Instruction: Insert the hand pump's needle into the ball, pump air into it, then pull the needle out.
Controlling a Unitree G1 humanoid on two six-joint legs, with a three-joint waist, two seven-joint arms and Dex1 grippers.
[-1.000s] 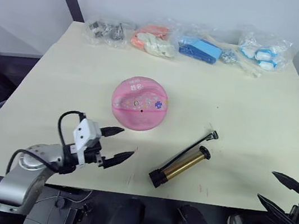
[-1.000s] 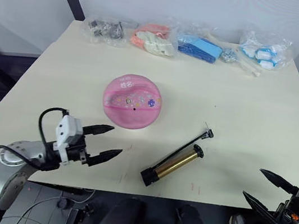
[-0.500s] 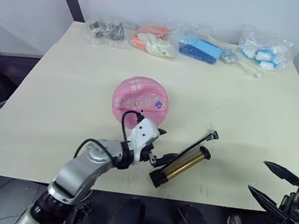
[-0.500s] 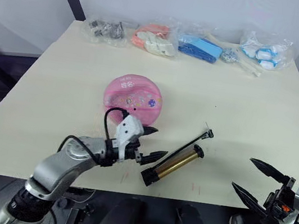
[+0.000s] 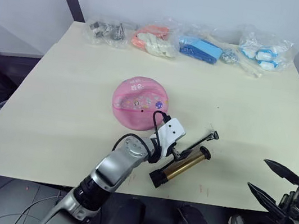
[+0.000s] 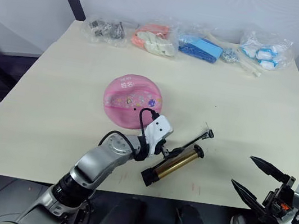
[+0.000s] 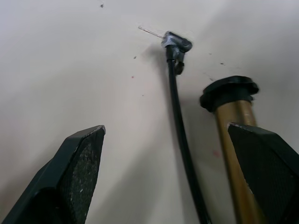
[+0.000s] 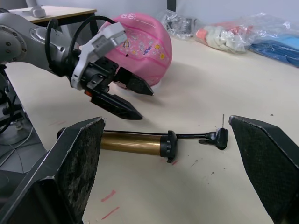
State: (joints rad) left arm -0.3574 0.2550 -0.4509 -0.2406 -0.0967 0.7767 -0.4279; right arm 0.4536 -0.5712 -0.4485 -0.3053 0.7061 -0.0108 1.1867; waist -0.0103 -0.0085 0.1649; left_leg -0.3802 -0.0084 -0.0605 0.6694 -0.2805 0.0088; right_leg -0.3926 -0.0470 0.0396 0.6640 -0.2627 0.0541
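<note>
The pink ball [image 5: 139, 102] lies as a saggy dome on the table, its black valve dot facing up. To its front right rests the hand pump [image 5: 184, 164], a gold barrel with its thin black hose [image 7: 180, 135] beside it. The needle [image 7: 150, 31] at the hose tip sticks up. My left gripper [image 5: 179, 151] hovers open just over the pump, with the hose and the barrel's black cap [image 7: 229, 88] between its fingers [image 7: 79, 172]. My right gripper [image 5: 258, 174] stands open off the table's front right edge, pointing toward the pump [image 8: 135, 142].
Several clear bags line the far edge: metal parts [image 5: 106, 30], orange-and-white items [image 5: 154, 40], blue items [image 5: 202, 49], and blue-and-white items [image 5: 262, 49]. Small red marks [image 5: 201, 187] dot the tabletop by the front edge.
My left arm has swung right from the table's front left to just over the pump, staying open. The right gripper has risen slightly.
</note>
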